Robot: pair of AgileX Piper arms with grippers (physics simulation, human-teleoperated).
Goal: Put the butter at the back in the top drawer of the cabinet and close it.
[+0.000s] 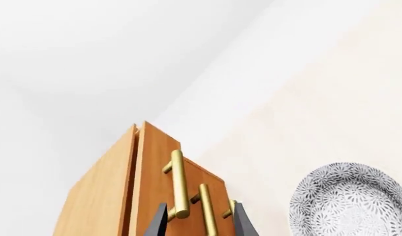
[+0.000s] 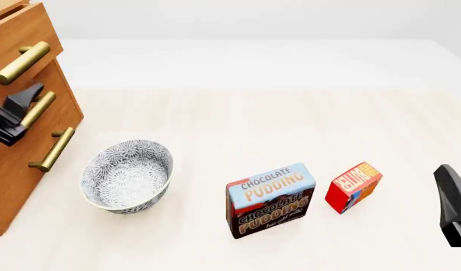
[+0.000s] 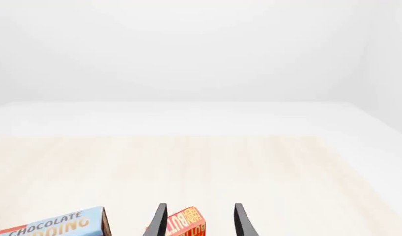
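Currently itemised, one moment, two arms.

Left gripper (image 1: 201, 223): jaws parted and holding nothing, set to either side of the cabinet's (image 2: 20, 186) middle brass handle (image 1: 206, 211). Whether the pads touch the bar cannot be told. The top drawer (image 2: 20, 36) lies above the jaws; its own handle (image 1: 177, 184) sits just beyond them. In the front view this drawer juts forward a little past the one below, so it is judged slightly open, not enough to admit a box. Placement suggests the arm is lining up on the handles to pull.

Right gripper (image 3: 197, 221): jaws parted, empty. The butter (image 3: 184, 223) stands on the counter (image 2: 253, 124) just ahead of and between the jaws, untouched, its lettered face toward them. Judged staged for a straight-in pinch once the drawer is out.

Pudding box (image 2: 270, 199): upright, beside the butter, off to one side of the right jaws, apart from it. A possible obstruction to a wide approach.

Patterned bowl (image 2: 127, 175): on the counter near the cabinet's foot, beside the left jaws' line, not part of the job.
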